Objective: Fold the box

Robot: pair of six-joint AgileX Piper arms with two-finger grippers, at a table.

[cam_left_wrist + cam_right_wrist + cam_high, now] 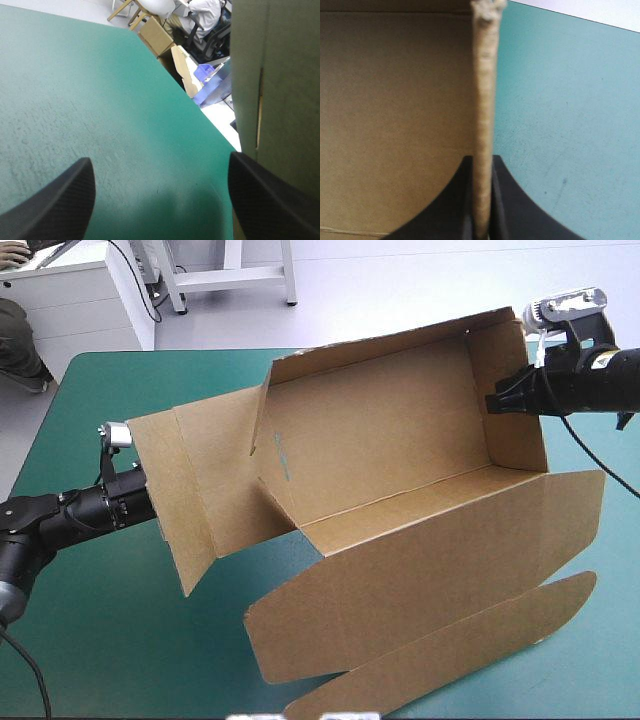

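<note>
Right wrist view: right gripper (482, 161) pinches box (395, 100) wall edge | left gripper (161, 164) wide, empty, box panel beside it | likely light, stiff; hold by edges

High view: box (400, 440) flap hides left gripper (159, 162) jaws.

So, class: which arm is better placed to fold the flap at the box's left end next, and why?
Left. The left hand is open beside that flap, holding nothing. The right hand is shut on the opposite end wall of the box, likely steadying it.
</note>
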